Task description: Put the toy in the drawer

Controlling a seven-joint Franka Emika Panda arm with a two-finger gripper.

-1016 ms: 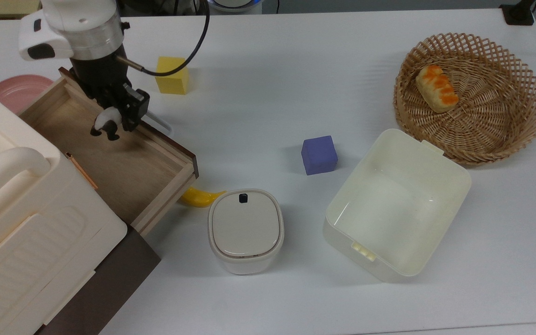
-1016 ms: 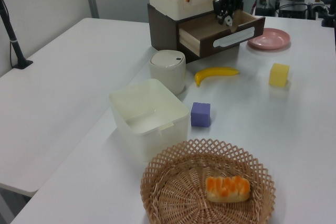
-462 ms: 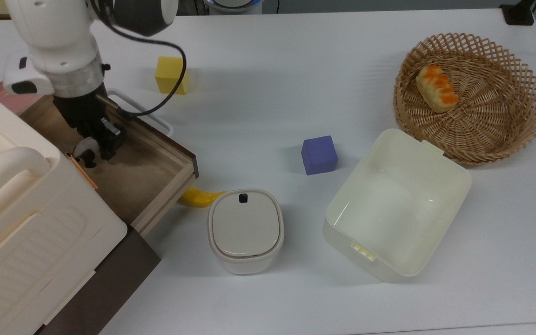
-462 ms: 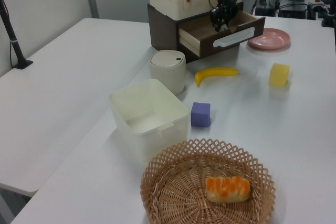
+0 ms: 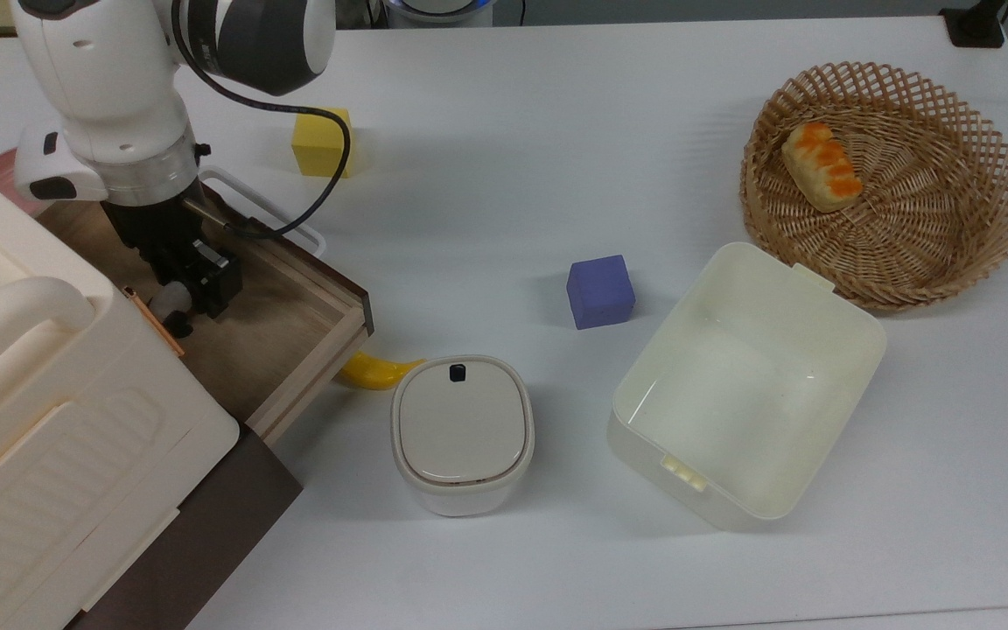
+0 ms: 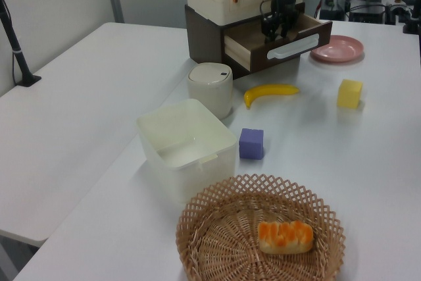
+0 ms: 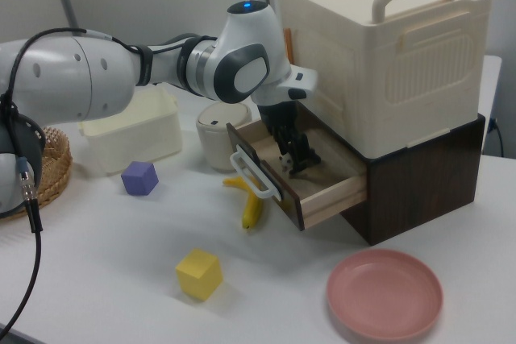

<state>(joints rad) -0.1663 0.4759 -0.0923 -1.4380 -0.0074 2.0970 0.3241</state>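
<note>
The drawer (image 5: 287, 322) of light wood stands pulled out from the dark cabinet at the top view's left, its white handle (image 5: 269, 213) facing the table. My gripper (image 5: 182, 297) reaches down inside it, close to the cabinet's front, opening to release the toy (image 5: 166, 304), a tiny black-and-white panda low over the drawer floor. In the right view the gripper (image 7: 297, 159) sits deep inside the drawer (image 7: 332, 192), in front of the cream box. The left view has the gripper (image 6: 273, 26) above the drawer (image 6: 308, 35).
A cream box with handles (image 5: 31, 394) sits on the cabinet. Near the drawer lie a banana (image 5: 377, 369), a lidded canister (image 5: 462, 433) and a yellow cube (image 5: 322, 142). Farther off are a purple cube (image 5: 600, 291), a cream bin (image 5: 854, 346), a basket (image 5: 985, 201) holding bread (image 5: 821, 166), and a pink plate (image 7: 384, 293).
The gripper carried the toy from over the drawer's front edge inward toward the cabinet and lowered it into the drawer. It is now opening to release the toy.
</note>
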